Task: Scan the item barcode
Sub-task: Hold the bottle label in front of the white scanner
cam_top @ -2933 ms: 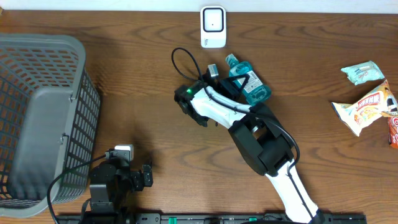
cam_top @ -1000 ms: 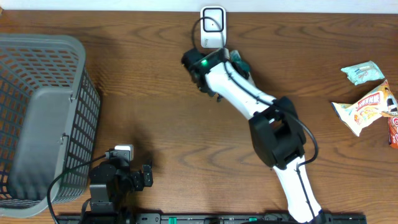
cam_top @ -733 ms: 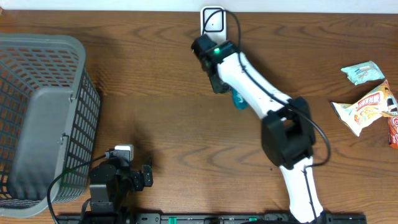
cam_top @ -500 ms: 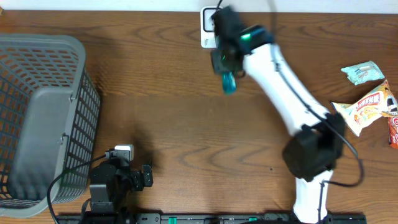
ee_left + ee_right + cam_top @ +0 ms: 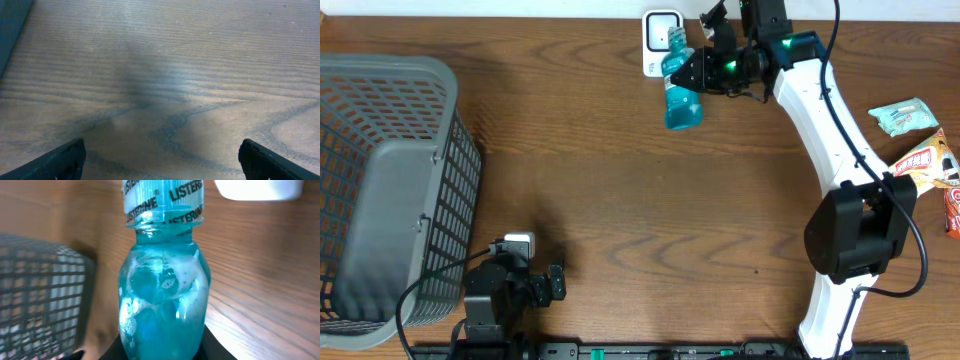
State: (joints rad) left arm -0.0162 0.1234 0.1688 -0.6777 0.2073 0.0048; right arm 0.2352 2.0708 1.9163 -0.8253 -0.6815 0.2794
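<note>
Overhead, the right arm is seen stretched toward the far edge of the wooden table (image 5: 620, 200). The right gripper (image 5: 700, 72) is closed around the lower body of a blue Listerine mouthwash bottle (image 5: 682, 100). The bottle is held just beside the white barcode scanner (image 5: 658, 40), with its cap end overlapping the scanner's right edge as seen from above. The bottle is clear of the tabletop.

From the right wrist, the cap is shown pointing away from the fingers, wrapped in a printed seal, and foam is seen in the blue liquid. A corner of the scanner is caught at the top right. No barcode can be made out on the bottle.

A grey mesh basket (image 5: 460, 150) is placed at the table's left side, and three snack packets (image 5: 910, 175) are lying at the right edge.

The left gripper (image 5: 167, 160) is parked near the front left, its fingers spread wide over bare wood and nothing held between them.
</note>
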